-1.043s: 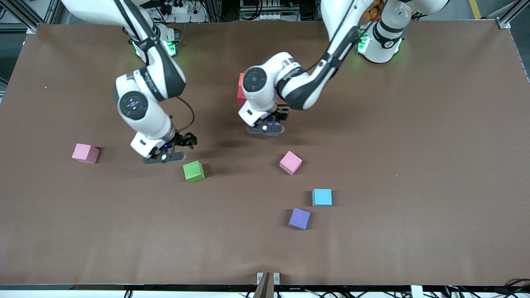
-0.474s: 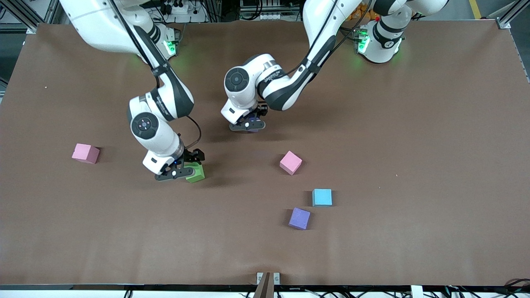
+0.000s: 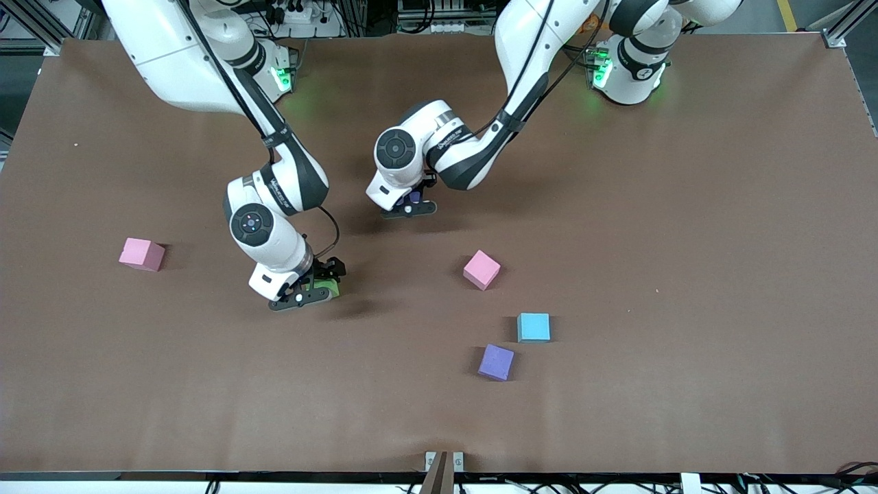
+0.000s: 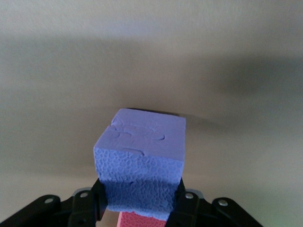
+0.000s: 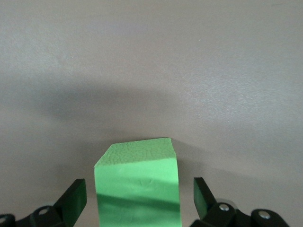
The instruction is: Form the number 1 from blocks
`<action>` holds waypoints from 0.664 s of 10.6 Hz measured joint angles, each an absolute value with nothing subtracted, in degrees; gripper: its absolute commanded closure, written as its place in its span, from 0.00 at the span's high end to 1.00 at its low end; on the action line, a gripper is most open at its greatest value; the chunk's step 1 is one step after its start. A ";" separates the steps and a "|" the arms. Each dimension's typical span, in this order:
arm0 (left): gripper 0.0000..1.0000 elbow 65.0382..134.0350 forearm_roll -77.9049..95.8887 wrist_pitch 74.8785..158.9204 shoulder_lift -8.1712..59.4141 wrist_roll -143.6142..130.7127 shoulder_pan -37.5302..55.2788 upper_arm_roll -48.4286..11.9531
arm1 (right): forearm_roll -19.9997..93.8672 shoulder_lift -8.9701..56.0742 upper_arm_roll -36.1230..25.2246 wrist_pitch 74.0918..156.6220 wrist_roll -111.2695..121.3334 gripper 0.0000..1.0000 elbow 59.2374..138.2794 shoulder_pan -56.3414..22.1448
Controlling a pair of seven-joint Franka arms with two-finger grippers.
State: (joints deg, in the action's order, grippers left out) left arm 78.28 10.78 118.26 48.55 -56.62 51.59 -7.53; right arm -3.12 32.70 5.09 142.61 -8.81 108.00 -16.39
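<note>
My left gripper is shut on a purple block and holds it low over the middle of the table. A strip of a red block shows right against the purple one, under the fingers. The orange block is hidden. My right gripper is open and down around the green block. One finger stands on each side of it with a gap.
Loose on the brown table lie a pink block toward the right arm's end and another pink block near the middle. A light blue block and a second purple block lie nearer the camera.
My right gripper moved toward the camera and came down around the green block. My left gripper carried its purple block toward the right arm's end.
</note>
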 measured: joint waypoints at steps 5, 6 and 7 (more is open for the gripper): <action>0.00 78.28 10.78 115.90 48.66 -56.10 54.50 -7.61 | -3.20 33.58 3.94 143.32 -6.38 0.00 107.42 -16.32; 0.00 78.28 10.78 115.81 48.66 -56.10 54.74 -7.61 | -3.20 33.51 3.53 143.14 -6.25 0.00 107.04 -16.20; 0.00 78.28 10.78 115.76 48.66 -56.10 54.85 -7.61 | -3.20 33.09 3.25 142.44 -6.23 0.00 106.59 -16.09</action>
